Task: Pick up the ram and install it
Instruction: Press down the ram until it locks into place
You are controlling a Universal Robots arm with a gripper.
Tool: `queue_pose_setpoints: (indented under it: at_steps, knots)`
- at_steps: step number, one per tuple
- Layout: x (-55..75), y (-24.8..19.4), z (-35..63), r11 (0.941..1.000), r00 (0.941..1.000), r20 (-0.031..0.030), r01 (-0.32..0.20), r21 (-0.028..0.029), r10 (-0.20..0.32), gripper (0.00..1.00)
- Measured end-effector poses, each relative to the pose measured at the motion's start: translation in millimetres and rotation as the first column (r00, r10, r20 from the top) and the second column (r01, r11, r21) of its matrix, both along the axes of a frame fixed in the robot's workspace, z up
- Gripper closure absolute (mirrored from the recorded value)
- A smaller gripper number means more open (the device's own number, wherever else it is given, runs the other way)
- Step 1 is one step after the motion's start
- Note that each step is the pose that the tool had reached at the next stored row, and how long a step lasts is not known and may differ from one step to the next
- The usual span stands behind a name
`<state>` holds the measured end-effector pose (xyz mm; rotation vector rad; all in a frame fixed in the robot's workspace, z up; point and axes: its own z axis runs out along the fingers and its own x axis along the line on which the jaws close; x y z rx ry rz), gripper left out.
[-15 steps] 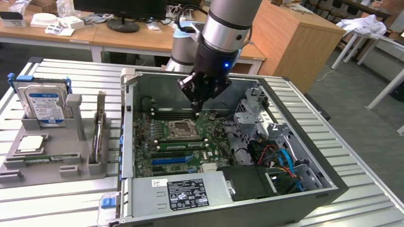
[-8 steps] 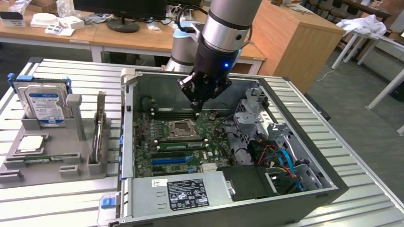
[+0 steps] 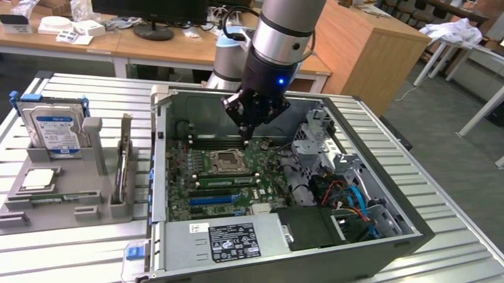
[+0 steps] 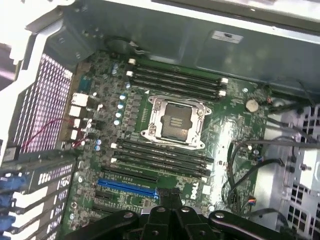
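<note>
Ribbed metal surface (image 3: 441, 194), office desks behind. Open steel case (image 3: 393, 236) holding green motherboard (image 3: 185, 171) with square silver socket (image 4: 175, 121), black slots, one blue slot (image 4: 127, 188). Jaws (image 3: 246, 134) closed, empty, poised above the board. Ram (image 3: 59, 197), thin green stick, standing on its long edge in grey tray (image 3: 71, 215), well apart from jaws, toward the exterior view's left.
</note>
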<state>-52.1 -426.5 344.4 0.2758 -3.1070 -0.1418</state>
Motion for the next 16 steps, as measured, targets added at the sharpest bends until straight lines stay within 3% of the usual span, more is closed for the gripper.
queue_pose_setpoints:
  at_steps: [5,16]
  knots:
    - [0.0,0.0,-0.2,0.9974,0.9974,0.0003,0.072,-0.003,-0.072,0.89]
    - [0.0,0.0,-0.2,0.9953,0.9953,0.0007,0.096,-0.0093,-0.096,0.89]
